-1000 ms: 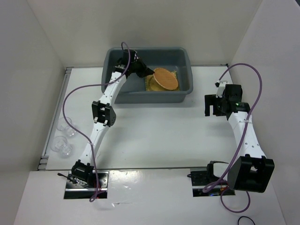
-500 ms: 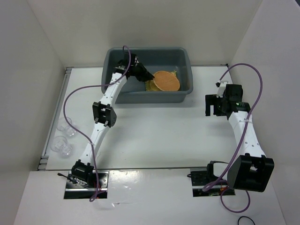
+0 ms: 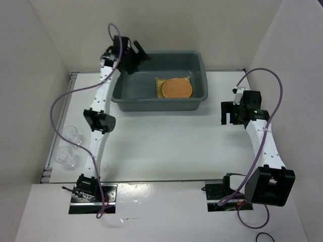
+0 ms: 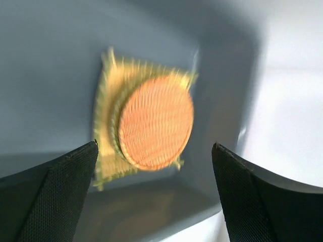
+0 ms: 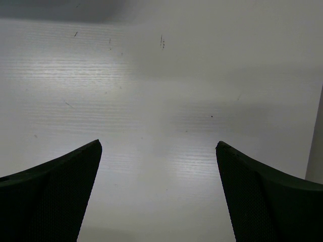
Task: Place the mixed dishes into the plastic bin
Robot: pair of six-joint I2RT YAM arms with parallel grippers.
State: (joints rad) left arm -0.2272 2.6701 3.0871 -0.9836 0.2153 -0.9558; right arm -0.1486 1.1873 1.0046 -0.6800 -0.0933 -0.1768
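The grey plastic bin [image 3: 151, 104] stands at the back of the table. Inside it a round orange-brown mat [image 3: 176, 88] lies flat on a square yellow mat [image 3: 159, 84]. My left gripper [image 3: 139, 54] hangs open above the bin's back left corner, holding nothing. In the left wrist view, the gripper [image 4: 155, 143] looks down past its fingers onto the orange mat [image 4: 156, 126], the yellow mat [image 4: 107, 106] and the bin floor [image 4: 50, 50]. Two clear cups [image 3: 73, 135] [image 3: 66, 156] stand at the table's left edge. My right gripper [image 3: 225, 115] [image 5: 158, 142] is open over bare table at the right.
White walls close in the table on the left, back and right. A metal rail [image 3: 63, 123] runs along the left edge beside the cups. Purple cables loop from both arms.
My left gripper opened and let go of the orange-brown mat, which now lies flat on the yellow mat. The left arm rose and drew back to the bin's rear left corner. The right arm stayed still.
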